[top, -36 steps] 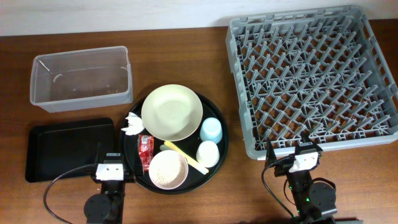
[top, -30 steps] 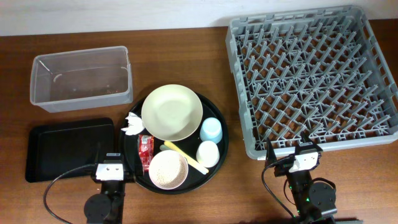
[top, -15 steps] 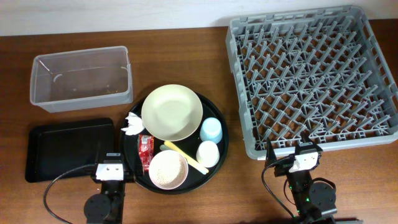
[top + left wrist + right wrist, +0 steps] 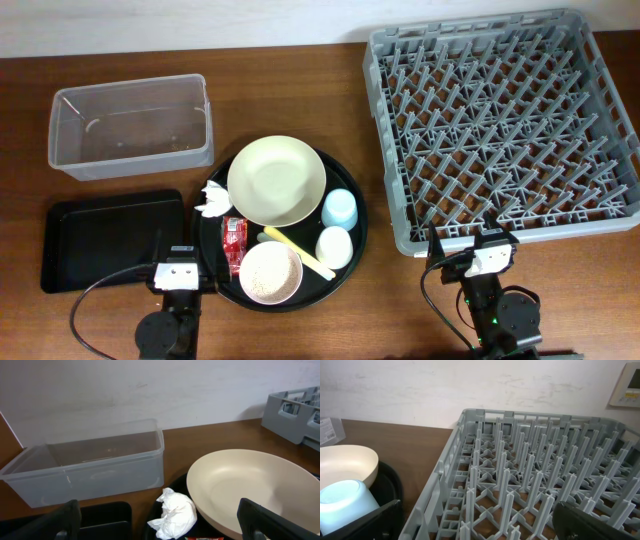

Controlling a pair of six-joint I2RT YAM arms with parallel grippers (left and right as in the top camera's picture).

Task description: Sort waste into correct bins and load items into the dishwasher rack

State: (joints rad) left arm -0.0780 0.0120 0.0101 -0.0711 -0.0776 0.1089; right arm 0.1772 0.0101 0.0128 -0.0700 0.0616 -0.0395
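Note:
On the round black tray (image 4: 353,252) sit a cream plate (image 4: 276,180), a pinkish-white bowl (image 4: 270,272) holding rice grains, a light-blue cup (image 4: 339,208), a white cup (image 4: 334,245), a yellow utensil (image 4: 298,252), a pale-green utensil end (image 4: 264,238), a crumpled white tissue (image 4: 214,199) and a red sachet (image 4: 234,243). The clear tub (image 4: 132,125) and black rectangular tray (image 4: 110,238) lie left. The grey rack (image 4: 500,125) is right. My left gripper (image 4: 160,527) is open, raised before the tissue (image 4: 173,520) and plate (image 4: 250,495). My right gripper (image 4: 480,525) is open at the rack's (image 4: 530,490) near edge.
The left arm base (image 4: 172,305) sits at the table's front edge below the black rectangular tray. The right arm base (image 4: 490,300) sits in front of the rack. A pale wall (image 4: 150,390) backs the table. The light-blue cup (image 4: 345,502) shows in the right wrist view.

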